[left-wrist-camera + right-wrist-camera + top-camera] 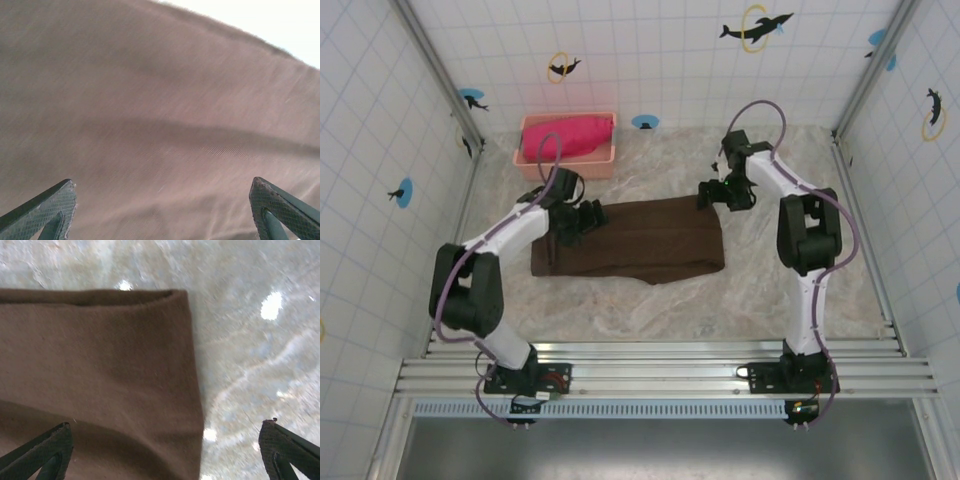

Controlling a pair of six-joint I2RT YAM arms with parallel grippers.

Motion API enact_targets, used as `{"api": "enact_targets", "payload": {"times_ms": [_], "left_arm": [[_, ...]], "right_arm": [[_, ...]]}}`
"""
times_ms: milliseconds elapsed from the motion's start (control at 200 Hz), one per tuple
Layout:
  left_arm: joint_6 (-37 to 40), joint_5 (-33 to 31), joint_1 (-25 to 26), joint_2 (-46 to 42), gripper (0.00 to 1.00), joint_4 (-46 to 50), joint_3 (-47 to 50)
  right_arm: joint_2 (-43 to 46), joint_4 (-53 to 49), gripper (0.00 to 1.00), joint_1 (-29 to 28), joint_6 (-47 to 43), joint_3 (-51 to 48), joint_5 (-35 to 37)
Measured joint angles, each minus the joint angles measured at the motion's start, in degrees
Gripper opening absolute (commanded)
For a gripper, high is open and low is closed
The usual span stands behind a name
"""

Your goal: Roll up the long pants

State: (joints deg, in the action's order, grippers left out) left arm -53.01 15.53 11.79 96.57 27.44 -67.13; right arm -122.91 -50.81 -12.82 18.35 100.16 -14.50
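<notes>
Over the left end of the long pants (640, 245), lying flat on the table (620, 305), the left gripper (586, 219) hangs with jaws splayed, empty; the right gripper (709, 193), equally spread, straddles the far right corner, probably to pinch an edge for rolling

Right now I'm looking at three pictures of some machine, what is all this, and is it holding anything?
Two robot arms stand at the near edge of a marbled table. One picture looks down from above; the other two come from cameras on each wrist. Dark brown long pants lie flat in the middle; a pink cloth sits in a pink basket at the back. The left gripper is over the pants' left end, the right gripper at their far right corner. Both are open, holding nothing.
</notes>
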Motion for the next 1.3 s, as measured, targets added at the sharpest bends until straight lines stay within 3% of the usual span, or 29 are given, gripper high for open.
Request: {"api": "enact_targets", "payload": {"times_ms": [135, 370, 811, 1136, 1301], "left_arm": [[-1.0, 0.0, 3.8, 8.9, 0.90, -2.9, -9.5], [-2.6, 0.0, 8.9, 20.3, 0.89, -4.6, -15.3], [-4.0, -1.5, 14.2, 29.9, 0.88, -6.7, -27.1], [-5.9, -2.6, 28.3, 30.7, 0.88, -13.5, -26.0], [-7.2, -2.6, 33.4, 23.8, 0.93, -17.7, -15.6]], "right_arm": [[2.2, 0.0, 0.98, 0.8, 0.0, -1.0, 0.5], [5.6, -0.1, 0.98, 2.7, 0.0, -2.0, 1.3], [14.2, -2.0, 0.98, 8.2, -1.7, -6.7, 1.6], [18.8, -3.0, 0.98, 12.2, -3.1, -10.6, 1.4], [20.4, -3.1, 0.98, 13.9, -3.6, -12.1, 0.9]]}}
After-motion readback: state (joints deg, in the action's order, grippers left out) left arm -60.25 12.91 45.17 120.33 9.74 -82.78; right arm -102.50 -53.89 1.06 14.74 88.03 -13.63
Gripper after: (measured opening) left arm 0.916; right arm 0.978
